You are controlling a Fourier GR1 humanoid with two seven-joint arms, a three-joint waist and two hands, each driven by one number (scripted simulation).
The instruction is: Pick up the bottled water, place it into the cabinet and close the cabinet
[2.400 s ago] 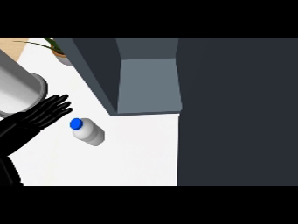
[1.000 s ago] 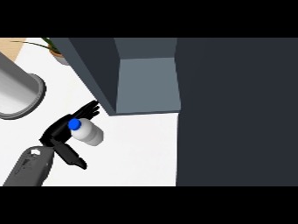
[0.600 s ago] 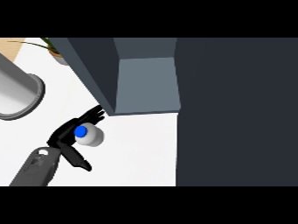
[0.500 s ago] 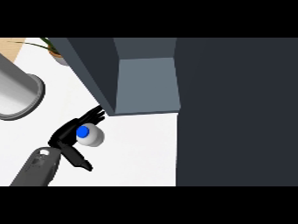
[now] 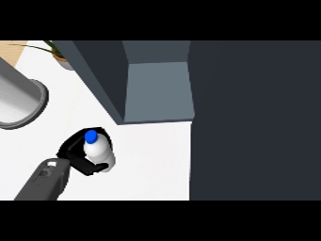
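The bottled water [image 5: 100,152] is white with a blue cap and sits over the white counter [image 5: 152,160], left of centre. My left hand [image 5: 73,148] comes in from the lower left on its grey forearm. Its fingers and thumb are curled round the bottle's left and lower sides. The grey cabinet [image 5: 156,89] stands just above and to the right of the bottle, its lighter inside face showing. My right hand shows nowhere; a thick grey cylinder stands at the upper left.
A wide dark panel [image 5: 260,117] fills the right half of the view beside the cabinet. A potted plant [image 5: 57,52] stands at the counter's far left corner. Bare counter lies between the bottle and the dark panel.
My left hand came in from the lower left, reached the bottle with straight fingers and curled round it. The bottle has shifted slightly downward in the grip.
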